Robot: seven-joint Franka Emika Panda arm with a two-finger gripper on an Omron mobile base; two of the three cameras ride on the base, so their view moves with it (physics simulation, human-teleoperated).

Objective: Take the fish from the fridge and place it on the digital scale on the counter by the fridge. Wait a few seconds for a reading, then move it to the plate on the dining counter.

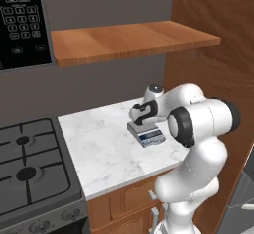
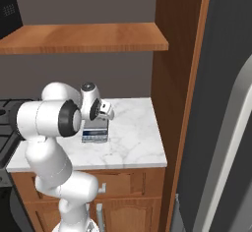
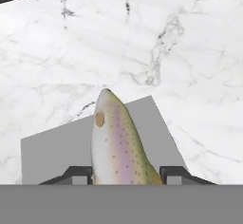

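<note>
In the hand view the fish [image 3: 116, 142], pale with a pinkish-olive speckled flank, sits between my two dark fingertips and points away over the flat grey top of the digital scale [image 3: 52, 152]. My gripper [image 3: 126, 173] is shut on the fish. In the left base view the gripper [image 1: 140, 121] reaches down just over the scale [image 1: 149, 136], whose blue-and-white display faces the front edge of the counter [image 1: 99, 144]. The right base view shows the same scale [image 2: 95, 133] below the hand on the counter [image 2: 133, 132], with the grey fridge [image 2: 221, 128] open at the right.
A black gas stove [image 1: 25, 163] adjoins the counter on the left, under a black microwave [image 1: 22, 20]. A wooden shelf [image 1: 129, 39] hangs above the counter. A tall brown wood panel [image 2: 177, 103] stands between counter and fridge.
</note>
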